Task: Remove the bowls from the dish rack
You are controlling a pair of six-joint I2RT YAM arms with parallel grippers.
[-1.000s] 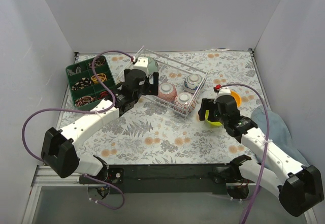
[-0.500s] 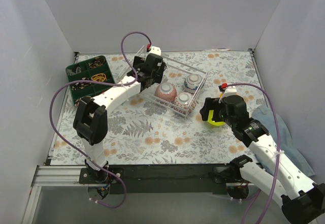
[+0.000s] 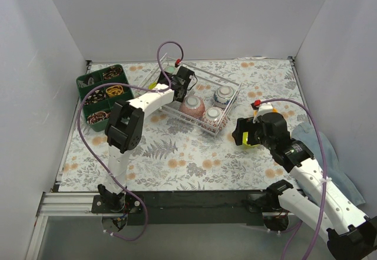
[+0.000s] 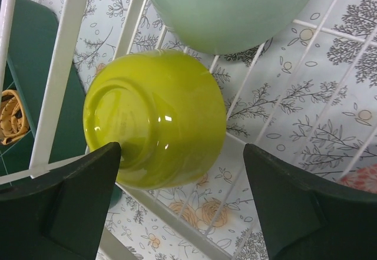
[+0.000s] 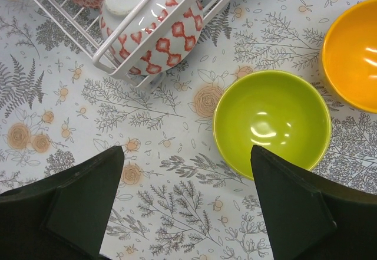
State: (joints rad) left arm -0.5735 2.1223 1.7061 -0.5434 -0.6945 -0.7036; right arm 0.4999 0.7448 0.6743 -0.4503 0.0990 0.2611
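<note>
White wire dish rack (image 4: 59,77), low-sided, standing on the floral-print desk (image 3: 177,154). The left end effector (image 4: 182,154) reaches into the rack's far corner. The right end effector (image 5: 185,154) hangs outside its near corner.

Left end effector: released, fingers (image 4: 65,207) spread wide.
- Between the fingers: tipped lime bowl (image 4: 156,115), lying on its side on the rack wires, foot turned toward one finger. I cannot tell whether either finger touches it.
- Just beyond: pale green bowl (image 4: 230,6), in the rack, close against the lime one.
- To its right, further along the rack: pink-patterned bowl (image 3: 193,105) and blue-and-white bowl (image 3: 224,95), side by side.
- To its left, outside the rack: dark green tray (image 3: 103,95), compartmented, with small items in it.

Right end effector: released, fingers (image 5: 306,201) wide apart, grasping nothing, held above the desk.
- Ahead, toward the right finger: upright lime bowl (image 5: 271,121), out of the rack, mouth up on the desk.
- Beyond that bowl and just beside it: orange bowl (image 5: 353,53), also on the desk, mouth up.
- Ahead, toward the left finger: red-and-white bowl (image 5: 150,24), tilted in the rack's near corner, leaning on the wires.
- Behind and to the right: blue cloth (image 3: 337,164), partly under the arm.
</note>
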